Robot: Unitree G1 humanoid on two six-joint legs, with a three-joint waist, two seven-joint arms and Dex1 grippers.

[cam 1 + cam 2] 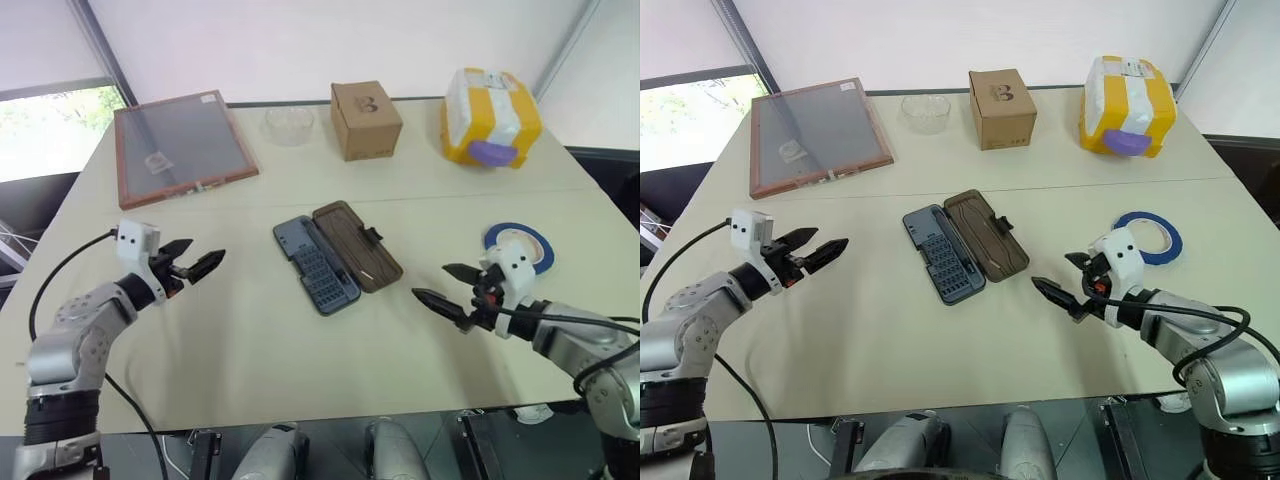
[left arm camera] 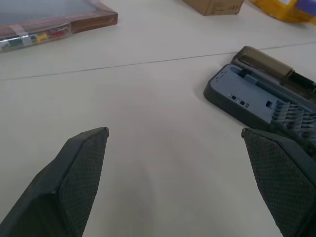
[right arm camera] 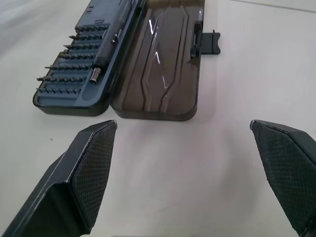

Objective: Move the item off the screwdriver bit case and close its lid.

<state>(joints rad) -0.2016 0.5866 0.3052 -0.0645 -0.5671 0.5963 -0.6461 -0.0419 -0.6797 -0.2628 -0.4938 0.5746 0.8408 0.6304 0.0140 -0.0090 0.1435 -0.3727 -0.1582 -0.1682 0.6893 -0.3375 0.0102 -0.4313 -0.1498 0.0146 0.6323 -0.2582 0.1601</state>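
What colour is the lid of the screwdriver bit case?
The lid is translucent smoky brown; clearest in the right wrist view.

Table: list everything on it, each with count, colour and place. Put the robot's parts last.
screwdriver bit case: one, blue-grey, middle of the table, lying open
lid: one, smoky brown, laid flat on the case's right side
wood-framed panel: one, brown frame with a grey face, far left
bowl: one, clear, far edge, left of the box
cardboard box: one, brown, far middle
package: one, yellow and white with a purple patch, far right
tape roll: one, blue, right side, just behind the right arm
table: one, beige
left end effector: one, black, open, left of the case
right end effector: one, black, open, right of the case
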